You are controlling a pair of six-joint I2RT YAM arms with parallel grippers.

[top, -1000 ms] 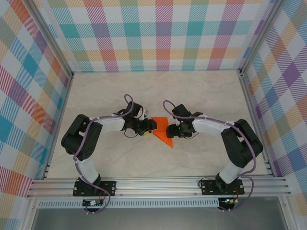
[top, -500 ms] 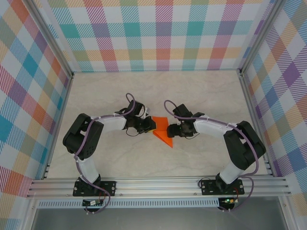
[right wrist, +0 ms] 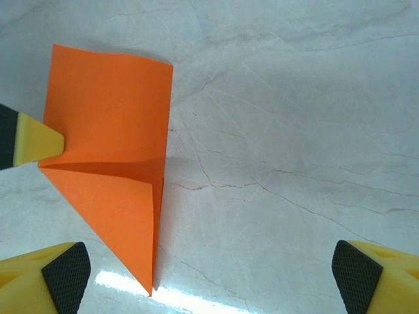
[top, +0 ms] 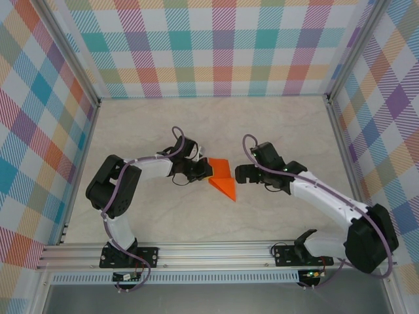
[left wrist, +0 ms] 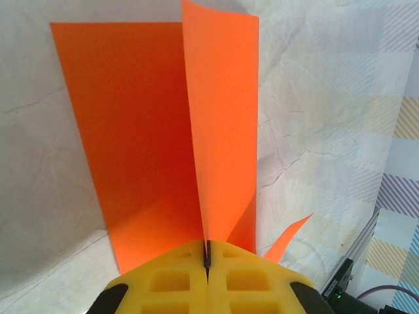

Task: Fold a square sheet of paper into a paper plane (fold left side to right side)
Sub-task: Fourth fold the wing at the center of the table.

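Two arms reach inward over the marble-patterned table [top: 275, 131] in the top external view, meeting near its middle. The square sheet of paper [top: 224, 180], bright orange and already creased into a smaller pointed shape, lies between them. The left gripper [top: 204, 171] is clamped on the sheet's left edge. The right gripper [top: 239, 175] sits just beside the sheet's right edge, apart from it, its jaws spread wide. Plaid walls [top: 216, 46] surround the table.

In the left wrist view, the left gripper [left wrist: 206, 258] has its yellow fingers [left wrist: 170, 281] pressed together on a flap of the square sheet of paper [left wrist: 137, 131]. That flap stands upright from the pinch, while another layer lies flat on the table behind it.

In the right wrist view, the right gripper [right wrist: 204, 273] has its black-padded fingers [right wrist: 64, 275] far apart, holding nothing. The square sheet of paper [right wrist: 111, 163] lies flat on the table between them, nearer the finger at the picture's left, its point toward the camera. A yellow fingertip of the left gripper [right wrist: 38, 144] touches the sheet's edge at the crease.
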